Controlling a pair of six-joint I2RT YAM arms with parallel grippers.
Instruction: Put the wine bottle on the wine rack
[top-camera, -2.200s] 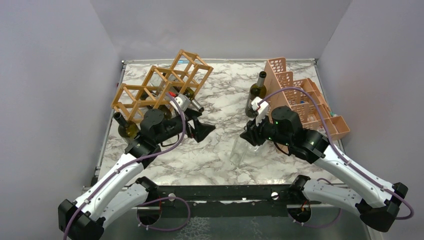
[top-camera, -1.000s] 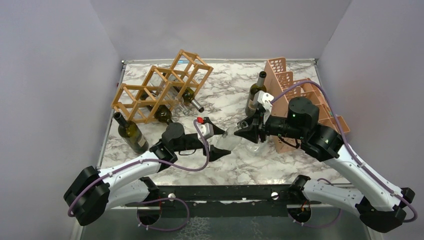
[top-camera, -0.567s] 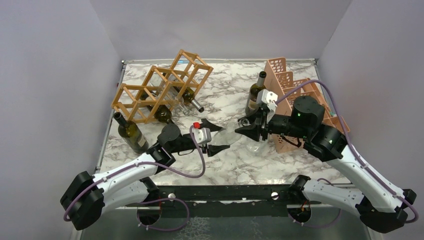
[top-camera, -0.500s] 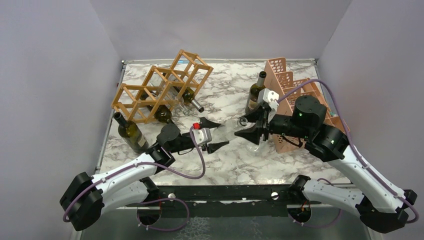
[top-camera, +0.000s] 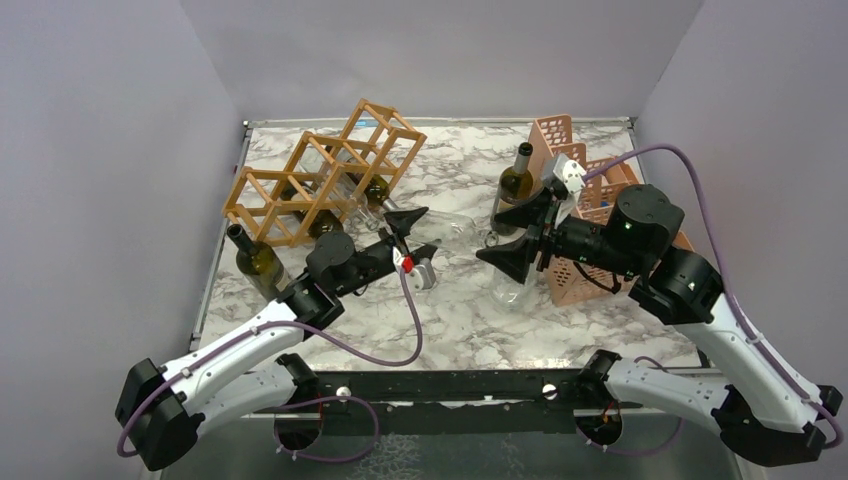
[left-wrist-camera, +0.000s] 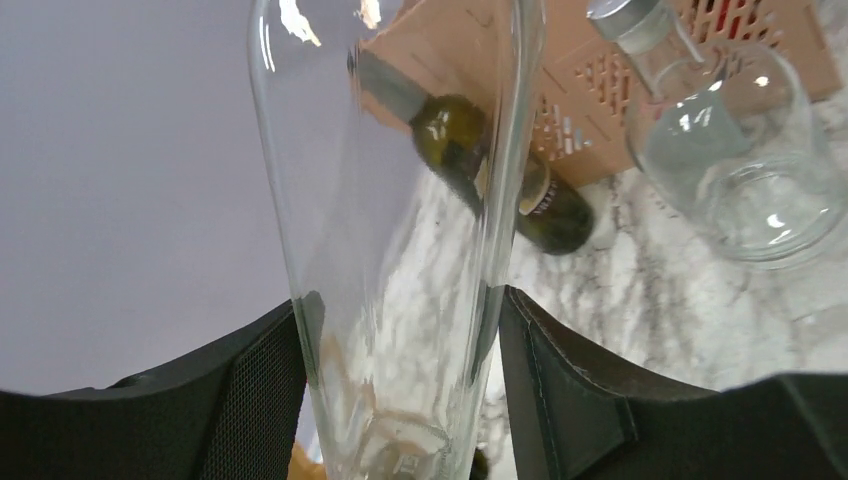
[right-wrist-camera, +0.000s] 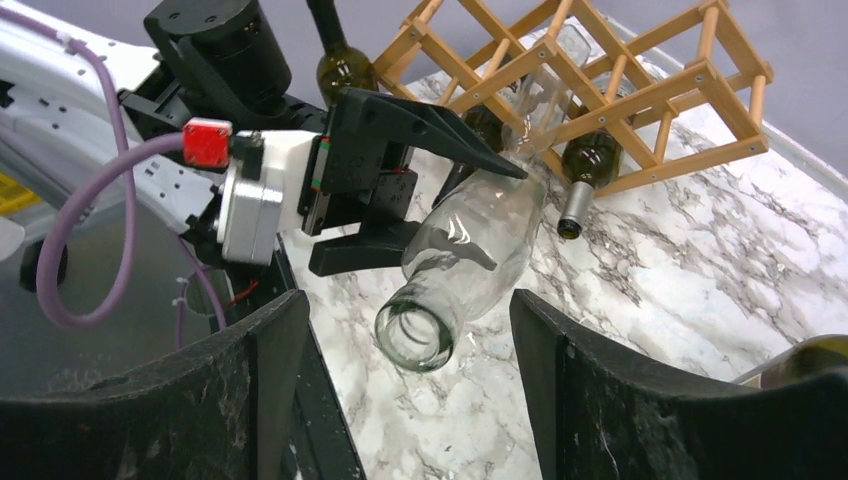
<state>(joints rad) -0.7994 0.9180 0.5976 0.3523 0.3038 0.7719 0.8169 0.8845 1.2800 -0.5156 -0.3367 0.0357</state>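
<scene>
A clear glass wine bottle (top-camera: 455, 232) hangs above the middle of the table, lying roughly level. My left gripper (top-camera: 415, 238) is shut on its body, and both pads press the glass (left-wrist-camera: 400, 200) in the left wrist view. The bottle's mouth points toward my right gripper (top-camera: 508, 238). That gripper stands open just right of the bottle, its fingers (right-wrist-camera: 250, 400) apart from the glass. The light-brown wooden wine rack (top-camera: 320, 170) sits at the back left, behind the left gripper, with bottles lying in it (right-wrist-camera: 590, 165).
A dark bottle (top-camera: 258, 262) stands at the rack's near left corner. By the pink crate (top-camera: 600, 215) at the right stand a green bottle (top-camera: 514, 188) and a clear capped bottle (left-wrist-camera: 740, 150). Marble tabletop (top-camera: 440, 320) lies below the grippers.
The clear bottle passed from the right gripper to the left. The left jaws shut on it and carried it a little toward the rack. The right jaws opened and drew back right.
</scene>
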